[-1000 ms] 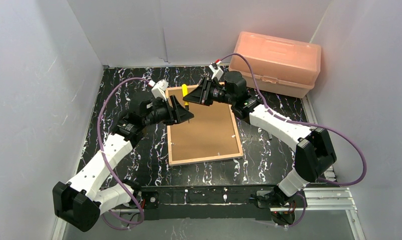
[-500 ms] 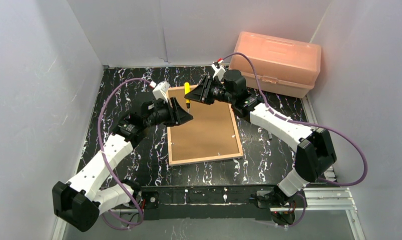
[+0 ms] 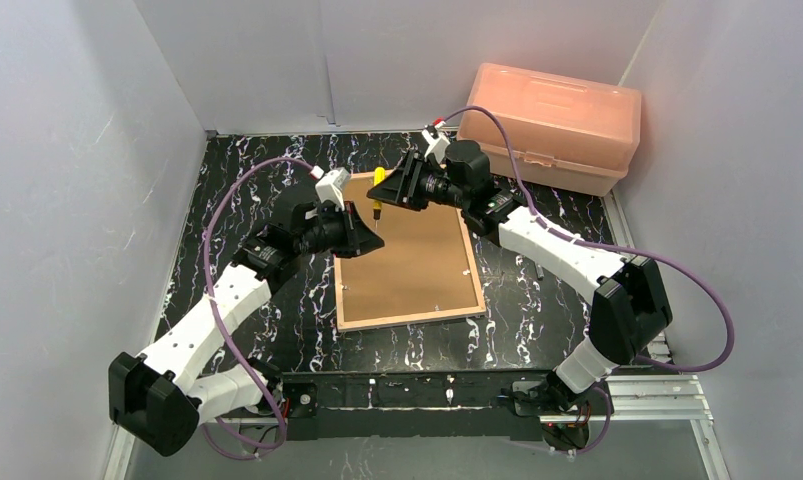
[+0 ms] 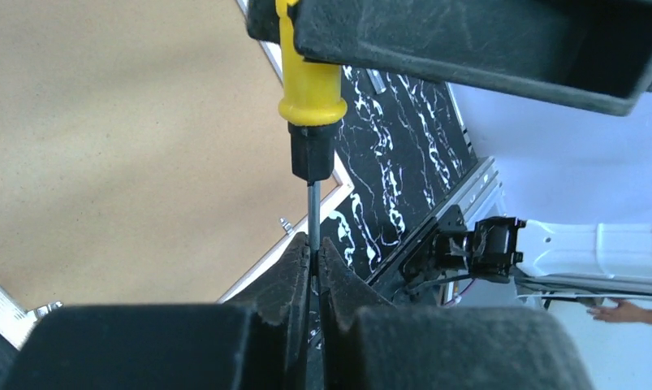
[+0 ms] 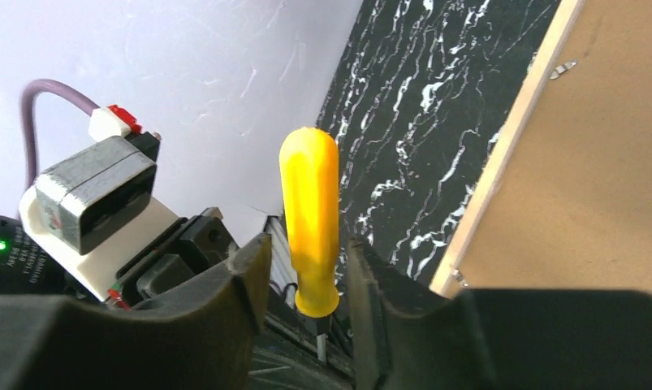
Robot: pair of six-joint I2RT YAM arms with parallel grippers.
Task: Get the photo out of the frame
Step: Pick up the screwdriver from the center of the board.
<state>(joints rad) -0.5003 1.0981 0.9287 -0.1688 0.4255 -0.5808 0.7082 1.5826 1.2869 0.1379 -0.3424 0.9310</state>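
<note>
The frame (image 3: 409,318) lies face down on the black marbled table, its brown backing board (image 3: 417,262) up; the photo is hidden beneath it. Above the frame's far left corner a yellow-handled screwdriver (image 3: 377,184) hangs upright. My left gripper (image 4: 315,244) is shut on its thin metal shaft (image 4: 314,207), just below the handle (image 4: 310,81). My right gripper (image 5: 306,252) stands open around the handle (image 5: 310,211), with a gap on each side of it. The frame's light wood edge (image 5: 505,158) and backing board (image 5: 610,179) lie to the right.
A pink plastic box (image 3: 552,125) stands at the back right corner. Small metal clips (image 5: 562,69) sit along the frame's inner edge. White walls close in the left, back and right sides. A metal rail (image 3: 657,400) runs along the near right edge.
My left gripper has moved down a little and shut on the screwdriver's shaft. My right gripper's jaws have parted from the handle. The frame has not moved.
</note>
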